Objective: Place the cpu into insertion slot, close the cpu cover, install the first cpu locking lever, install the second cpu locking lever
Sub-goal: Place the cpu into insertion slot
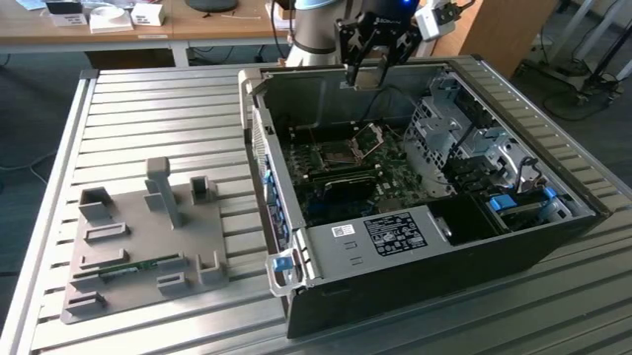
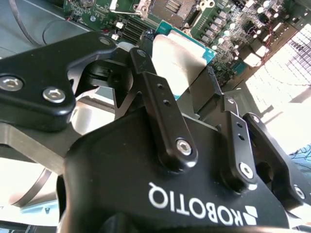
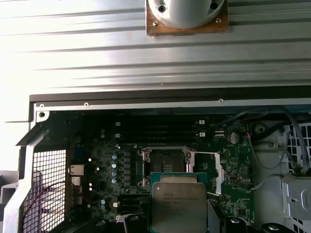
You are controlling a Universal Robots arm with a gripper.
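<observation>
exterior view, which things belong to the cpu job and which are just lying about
Job: end effector holding the cpu; insertion slot; cpu cover, raised.
Lying about: grey fixture plate beside the case; white boxes on the desk.

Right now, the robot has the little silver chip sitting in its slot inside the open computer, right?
Not quite. The cpu is not in the insertion slot. The gripper holds it above the open computer. The first wrist view shows the slot bare with the chip above it, and the exterior view shows the gripper holding it.
</observation>
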